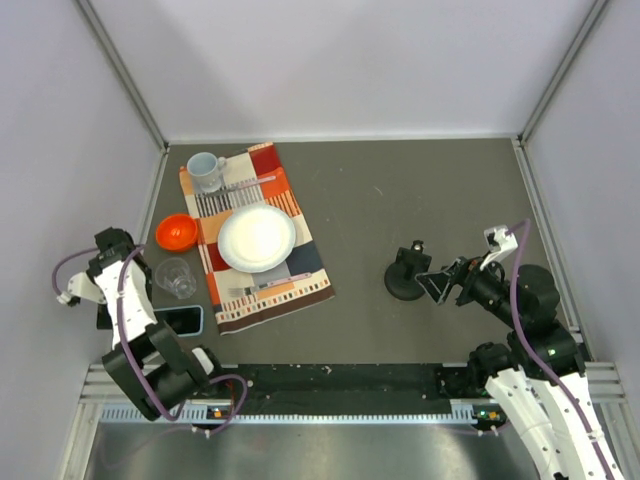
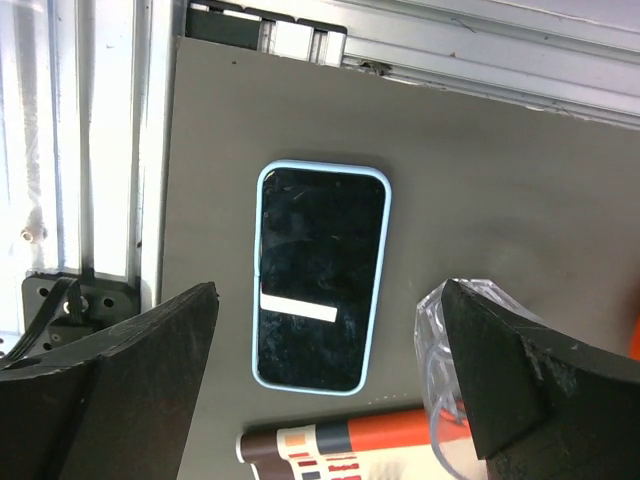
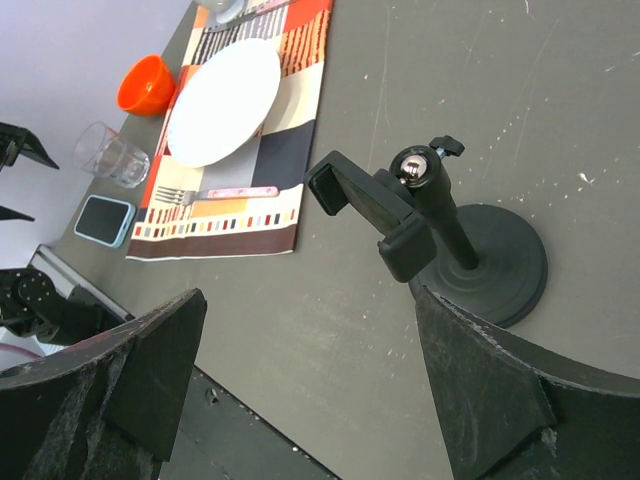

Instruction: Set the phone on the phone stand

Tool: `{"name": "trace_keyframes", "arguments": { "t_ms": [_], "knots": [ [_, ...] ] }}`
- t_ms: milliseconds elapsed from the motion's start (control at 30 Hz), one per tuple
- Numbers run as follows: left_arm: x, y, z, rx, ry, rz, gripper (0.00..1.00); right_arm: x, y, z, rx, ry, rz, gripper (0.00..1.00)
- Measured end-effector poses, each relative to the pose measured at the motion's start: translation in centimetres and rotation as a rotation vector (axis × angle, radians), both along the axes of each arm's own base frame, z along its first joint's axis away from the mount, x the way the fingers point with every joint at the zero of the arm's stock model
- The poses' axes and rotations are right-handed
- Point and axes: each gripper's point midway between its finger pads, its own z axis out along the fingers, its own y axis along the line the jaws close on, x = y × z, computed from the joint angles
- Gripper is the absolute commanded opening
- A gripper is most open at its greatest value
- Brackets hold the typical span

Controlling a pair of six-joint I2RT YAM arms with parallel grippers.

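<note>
The phone (image 1: 180, 320) lies flat, screen up, at the near left of the table; my left arm hides part of it in the top view. In the left wrist view the phone (image 2: 322, 290) has a black screen and a light blue edge. My left gripper (image 2: 330, 288) is open above it, one finger on each side, touching nothing. The phone stand (image 1: 405, 275) stands at the right with a round base and a clip on a short arm (image 3: 430, 220). My right gripper (image 1: 438, 285) is open and empty just right of the stand, and it also shows in the right wrist view (image 3: 308, 292).
A clear glass (image 1: 176, 277) stands just beyond the phone, close to my left gripper's finger (image 2: 500, 380). A striped placemat (image 1: 300, 270) holds a white plate (image 1: 257, 238), cutlery and a mug (image 1: 206, 171). An orange bowl (image 1: 176, 232) sits left of it. Aluminium rails edge the table.
</note>
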Motion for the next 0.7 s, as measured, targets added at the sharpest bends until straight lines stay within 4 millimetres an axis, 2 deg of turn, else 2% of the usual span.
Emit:
{"name": "trace_keyframes", "arguments": {
  "t_ms": [100,233,700],
  "knots": [
    [-0.2,0.0,-1.4,-0.029,0.012,0.022,0.99,0.0,0.0,0.0,-0.001,0.001,0.0,0.87],
    [-0.5,-0.6,-4.6,-0.106,0.053,0.032,0.99,0.0,0.0,0.0,-0.001,0.001,0.001,0.87],
    [0.6,0.0,-7.3,-0.126,0.039,0.029,0.99,-0.2,0.3,0.1,0.006,-0.002,0.024,0.87]
  ]
}}
